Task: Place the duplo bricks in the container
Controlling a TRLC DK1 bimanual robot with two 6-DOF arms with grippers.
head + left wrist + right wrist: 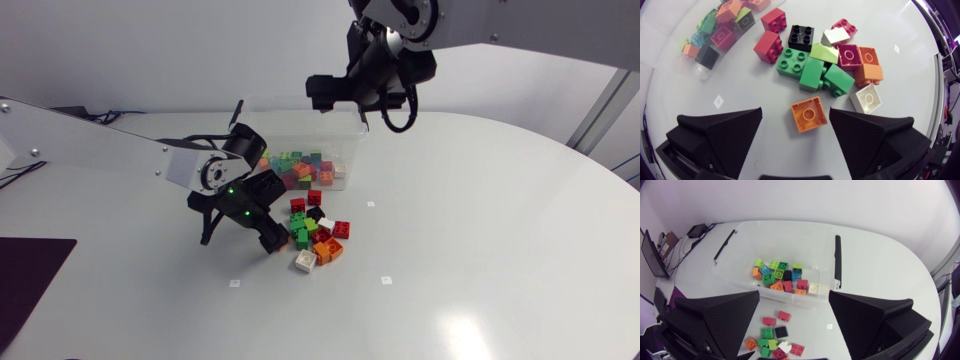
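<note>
A clear plastic container [345,128] stands at the back of the table with several duplo bricks [782,275] in it. A pile of loose bricks [317,232] lies on the table in front of it. My left gripper [795,112] is low over the near side of the pile, open, with an orange brick [809,114] lying between its fingers untouched. The left gripper [274,240] shows at the pile's left edge in the head view. My right gripper [335,95] hangs open and empty above the container [827,265].
Ahead of the left gripper lie green [810,72], red [768,46], black [801,37] and white [865,98] bricks, packed close. Small white markers [386,279] dot the table. Bare table spreads to the right and front.
</note>
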